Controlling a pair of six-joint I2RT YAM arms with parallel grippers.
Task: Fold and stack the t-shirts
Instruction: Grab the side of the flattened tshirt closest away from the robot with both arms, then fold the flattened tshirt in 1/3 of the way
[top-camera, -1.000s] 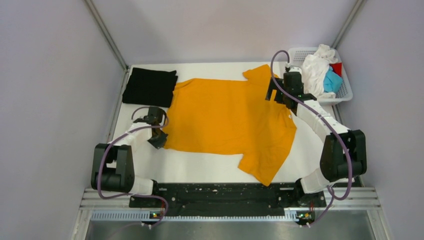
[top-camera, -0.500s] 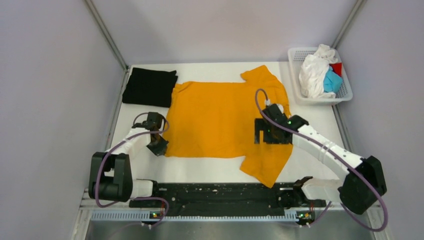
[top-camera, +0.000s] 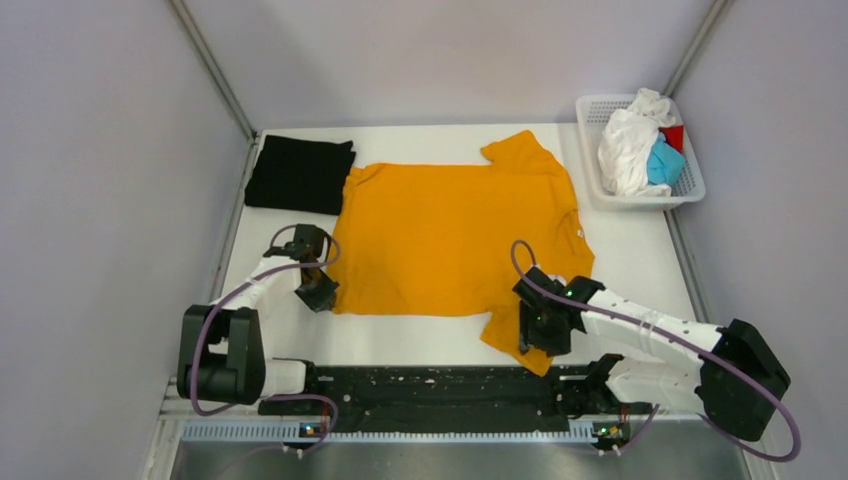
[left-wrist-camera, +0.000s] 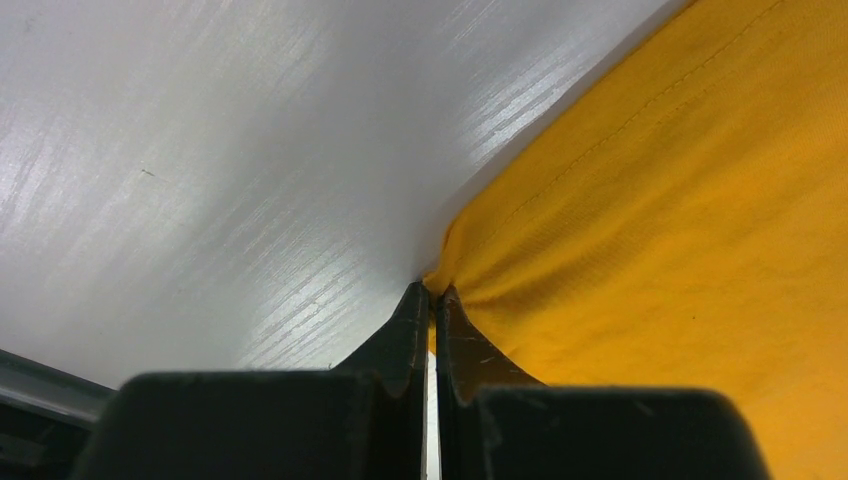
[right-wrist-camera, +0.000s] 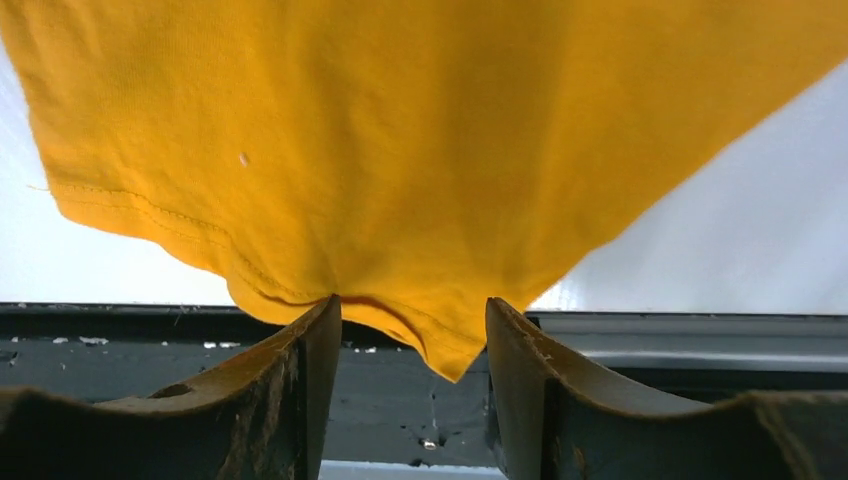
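Nearest me, the right gripper (right-wrist-camera: 412, 310) sits at the front edge of the counter (top-camera: 630, 250) with its jaws spread wide, holding nothing. In its wrist view the tip of the near sleeve (right-wrist-camera: 440, 350) hangs between the two fingers, over the dark rail (right-wrist-camera: 120, 335) below the counter edge.

My worry is the bite. If I close here I may catch only the hemmed tip, and that little cloth could slip out as soon as I lift. Going lower for more cloth risks knocking the fingers against the rail.

Over on the left, the left gripper (left-wrist-camera: 432, 295) is pinched tight on the hem corner (left-wrist-camera: 470, 290) of the orange-yellow t-shirt (top-camera: 450, 240), and the cloth puckers into its fingertips. Any pull from the right would work against that anchor, so I judge a hard tug could drag the shirt askew or bunch it.

The shirt lies spread flat across the middle of the counter, collar to the right, mostly smooth, both sleeves out.

Beyond it, the black t-shirt (top-camera: 300, 172) rests folded at the far left corner, touching the orange hem. At the far right, the basket (top-camera: 690, 185) holds the white t-shirt (top-camera: 625, 145), light blue t-shirt (top-camera: 660, 162) and red t-shirt (top-camera: 674, 135), all crumpled.
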